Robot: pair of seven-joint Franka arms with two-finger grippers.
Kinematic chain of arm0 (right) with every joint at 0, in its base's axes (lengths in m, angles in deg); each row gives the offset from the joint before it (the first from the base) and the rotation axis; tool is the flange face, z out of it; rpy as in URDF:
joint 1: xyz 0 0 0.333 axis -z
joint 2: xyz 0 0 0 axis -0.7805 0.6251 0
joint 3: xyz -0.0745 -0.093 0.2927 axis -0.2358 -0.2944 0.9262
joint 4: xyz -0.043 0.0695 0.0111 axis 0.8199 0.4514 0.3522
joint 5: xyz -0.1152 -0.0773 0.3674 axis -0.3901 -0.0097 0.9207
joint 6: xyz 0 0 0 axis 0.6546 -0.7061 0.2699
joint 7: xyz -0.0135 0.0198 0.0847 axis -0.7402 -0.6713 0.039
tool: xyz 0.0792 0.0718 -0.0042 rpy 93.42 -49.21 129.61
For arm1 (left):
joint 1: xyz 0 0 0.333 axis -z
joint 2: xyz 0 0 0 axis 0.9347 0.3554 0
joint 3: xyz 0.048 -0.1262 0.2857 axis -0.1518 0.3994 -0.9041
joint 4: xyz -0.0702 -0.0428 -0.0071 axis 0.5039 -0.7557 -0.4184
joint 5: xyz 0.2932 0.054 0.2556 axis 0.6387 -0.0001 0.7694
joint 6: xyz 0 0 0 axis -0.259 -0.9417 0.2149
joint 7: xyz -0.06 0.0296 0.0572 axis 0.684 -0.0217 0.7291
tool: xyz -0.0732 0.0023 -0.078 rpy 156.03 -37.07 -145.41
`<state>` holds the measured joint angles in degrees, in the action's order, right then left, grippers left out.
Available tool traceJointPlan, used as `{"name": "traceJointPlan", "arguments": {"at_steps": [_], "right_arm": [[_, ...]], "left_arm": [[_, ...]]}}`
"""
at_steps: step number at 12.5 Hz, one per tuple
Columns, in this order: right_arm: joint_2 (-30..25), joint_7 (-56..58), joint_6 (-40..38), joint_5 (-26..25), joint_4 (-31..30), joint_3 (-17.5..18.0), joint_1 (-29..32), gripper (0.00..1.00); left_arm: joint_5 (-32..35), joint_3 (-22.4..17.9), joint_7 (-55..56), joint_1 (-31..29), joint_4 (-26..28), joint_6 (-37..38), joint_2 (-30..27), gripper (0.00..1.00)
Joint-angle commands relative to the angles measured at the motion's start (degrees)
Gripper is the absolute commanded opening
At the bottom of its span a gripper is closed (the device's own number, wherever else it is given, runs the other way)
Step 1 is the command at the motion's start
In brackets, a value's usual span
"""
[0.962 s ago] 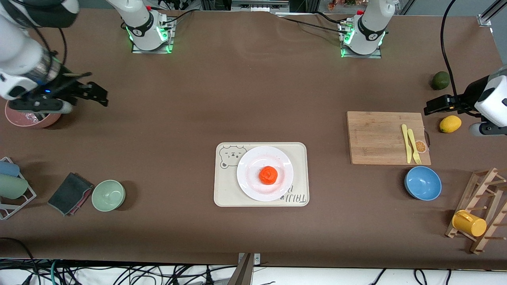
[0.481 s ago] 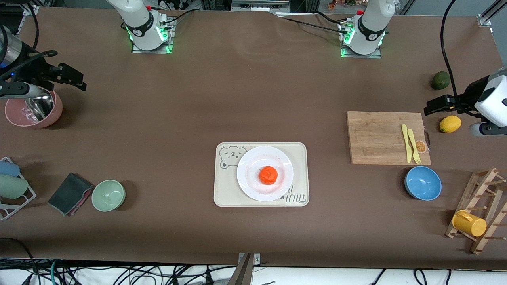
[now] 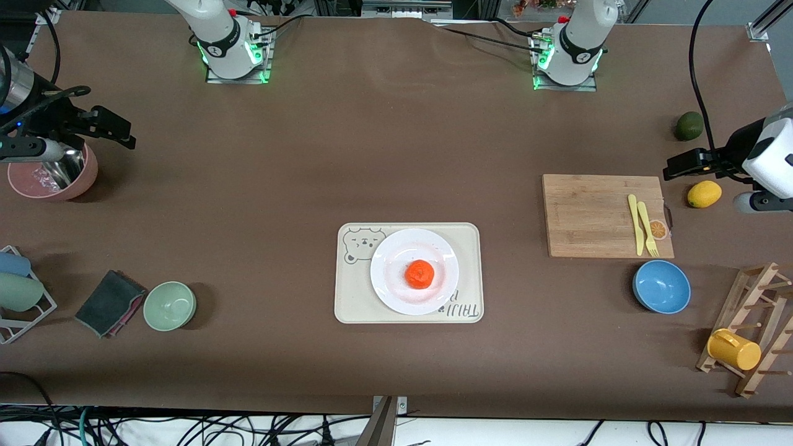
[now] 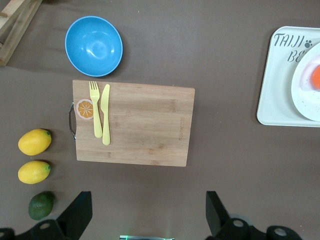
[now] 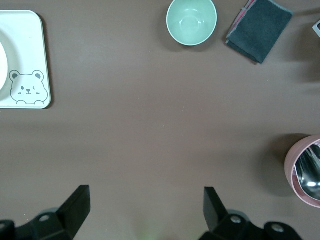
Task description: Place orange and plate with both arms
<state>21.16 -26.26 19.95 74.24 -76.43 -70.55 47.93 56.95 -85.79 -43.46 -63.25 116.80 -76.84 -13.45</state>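
Brown table [image 3: 372,155], both grippers wide, empty

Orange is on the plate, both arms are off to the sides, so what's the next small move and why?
Probably none beyond parking: the orange sits on the plate, which rests on the tray. The left gripper is open near the lemon, the right gripper open by the pink bowl, both empty.

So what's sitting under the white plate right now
The plate rests on a cream tray with a bear drawing; the orange lies on the plate. The tray's middle is covered by the plate.
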Motion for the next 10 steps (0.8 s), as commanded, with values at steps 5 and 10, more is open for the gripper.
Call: {"name": "traceJointPlan", "arguments": {"at_steps": [5,10], "right_arm": [[0.64,0.67,-0.87,0.77,1.73,1.59,2.50,1.00],[0.56,0.50,-0.79,-0.02,1.64,2.04,2.59,1.00]], "left_arm": [[-1.37,-0.17,-1.09,-0.30,-0.31,0.20,-0.15,1.00],[-1.37,-0.17,-1.09,-0.30,-0.31,0.20,-0.24,1.00]]}}
